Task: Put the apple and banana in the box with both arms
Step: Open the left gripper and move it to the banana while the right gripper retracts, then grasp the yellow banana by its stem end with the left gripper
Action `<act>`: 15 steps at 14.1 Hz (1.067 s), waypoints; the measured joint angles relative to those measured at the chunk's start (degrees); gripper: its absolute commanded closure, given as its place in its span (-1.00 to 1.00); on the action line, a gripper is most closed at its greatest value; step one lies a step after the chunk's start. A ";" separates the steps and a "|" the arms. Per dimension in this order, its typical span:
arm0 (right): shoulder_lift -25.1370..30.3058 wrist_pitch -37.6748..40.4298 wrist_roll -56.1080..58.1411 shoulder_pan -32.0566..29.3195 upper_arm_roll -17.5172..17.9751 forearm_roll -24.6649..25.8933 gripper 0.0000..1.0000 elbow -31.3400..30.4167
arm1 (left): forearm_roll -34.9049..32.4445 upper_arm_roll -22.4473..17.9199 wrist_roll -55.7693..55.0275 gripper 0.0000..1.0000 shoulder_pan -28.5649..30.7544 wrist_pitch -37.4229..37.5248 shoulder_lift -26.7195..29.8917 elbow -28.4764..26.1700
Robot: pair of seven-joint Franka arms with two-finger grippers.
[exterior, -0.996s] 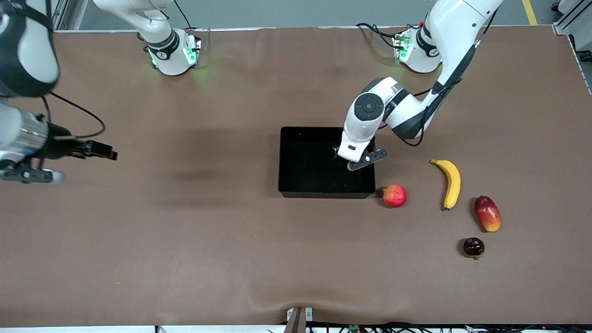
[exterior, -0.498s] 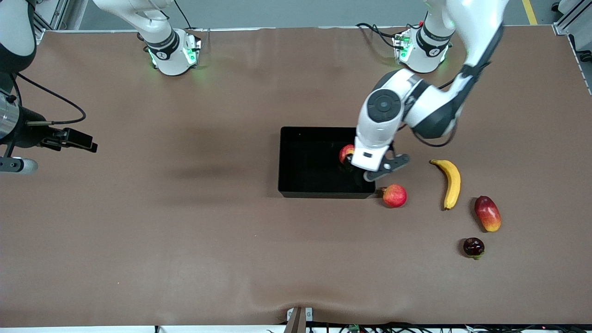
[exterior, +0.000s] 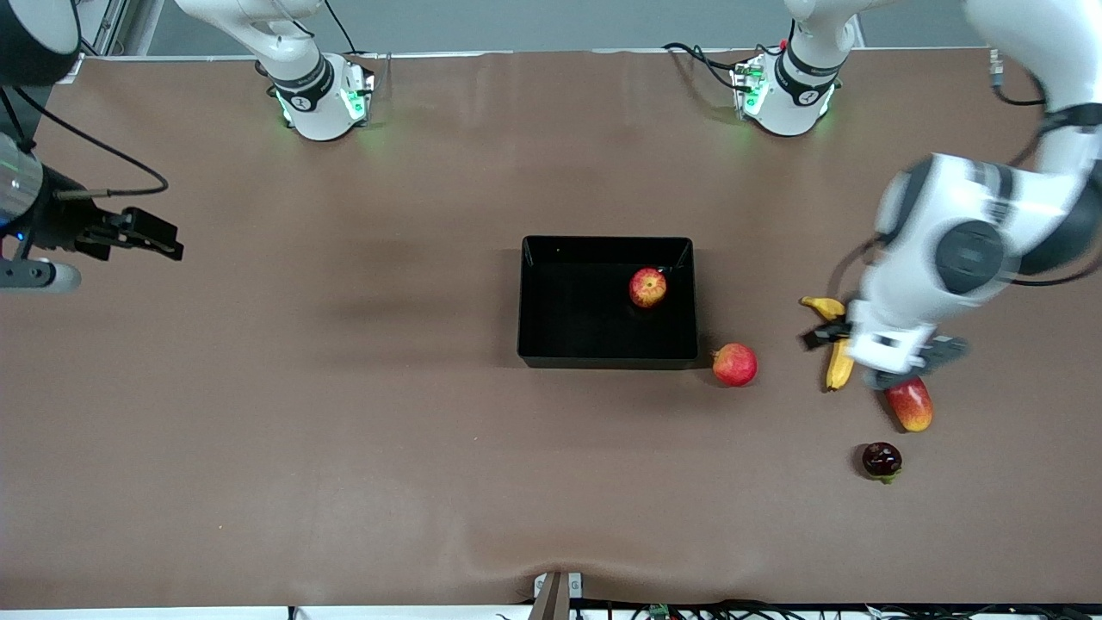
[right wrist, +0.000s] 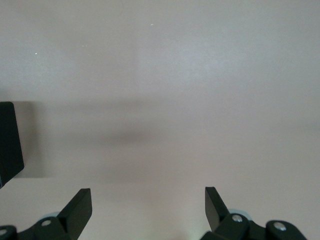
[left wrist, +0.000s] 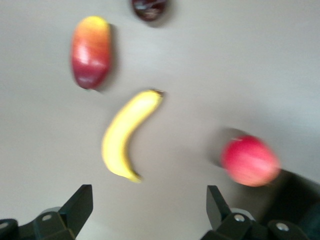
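Observation:
The apple (exterior: 647,287) lies inside the black box (exterior: 568,323), close to the wall toward the left arm's end. The yellow banana (exterior: 839,368) lies on the table toward the left arm's end from the box. In the front view my left hand covers its middle. My left gripper (exterior: 885,351) hangs over the banana, open and empty. In the left wrist view the whole banana (left wrist: 127,135) shows ahead of the spread left gripper (left wrist: 150,210). My right gripper (exterior: 39,274) waits high over the table's right-arm end. It shows open in its wrist view (right wrist: 147,210), over bare table.
A pinkish-red round fruit (exterior: 734,364) lies just off the box's corner nearer the camera. A red-orange mango (exterior: 911,405) and a dark round fruit (exterior: 882,460) lie beside the banana, nearer the camera. The brown mat (exterior: 344,413) covers the table.
My left gripper left the box and swung to the banana; the apple now lies uncovered in the box. My right arm rose slightly.

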State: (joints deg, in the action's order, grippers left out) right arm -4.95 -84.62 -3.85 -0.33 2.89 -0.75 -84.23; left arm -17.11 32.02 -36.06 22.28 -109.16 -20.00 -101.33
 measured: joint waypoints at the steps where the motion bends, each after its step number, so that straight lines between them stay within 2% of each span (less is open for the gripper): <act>1: 0.46 0.18 0.00 -0.61 0.39 0.03 -1.00 0.00 | 0.00 0.00 2.91 -1.00 3.00 -2.22 -0.15 -2.42; 5: 0.62 0.23 0.05 -2.02 0.42 0.03 -1.00 -0.04 | -0.08 0.03 7.75 -1.00 8.27 -16.23 -1.14 -15.21; 7: 0.62 0.22 0.15 -2.04 0.79 0.03 -1.00 -0.04 | -1.90 0.00 7.89 -0.71 8.93 -22.02 -1.77 -20.04; 10: 0.62 -0.05 2.17 -2.04 1.65 0.03 -1.00 -0.04 | -6.62 -0.02 7.89 -0.60 10.74 -25.53 -3.99 -22.04; 11: 0.62 -0.22 2.88 -2.04 1.67 0.03 -1.00 -0.03 | -8.24 -0.05 7.89 -0.35 11.35 -26.45 -5.09 -22.07; 12: 0.62 -0.38 3.29 -2.04 1.65 0.03 -1.00 -0.03 | -9.31 -0.06 7.89 0.10 12.04 -27.13 -6.20 -22.06; 13: 0.62 -0.45 3.44 -2.04 1.63 0.03 -1.00 -0.03 | -9.91 -0.07 7.89 0.65 12.68 -27.63 -7.23 -22.03; 14: 0.62 -0.45 3.50 -2.04 1.63 0.03 -1.00 -0.04 | -10.14 -0.07 7.92 1.00 13.19 -28.04 -8.20 -21.96; 15: 0.62 -0.39 3.56 -2.04 1.63 0.03 -1.00 -0.04 | -10.24 -0.07 7.93 1.00 13.40 -28.17 -8.91 -21.84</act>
State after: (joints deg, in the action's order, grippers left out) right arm -4.33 -85.01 -0.29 -2.37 4.52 -0.73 -84.26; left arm -27.35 31.96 -28.13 35.68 -137.33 -28.90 -123.17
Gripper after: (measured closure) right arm 0.000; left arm 0.498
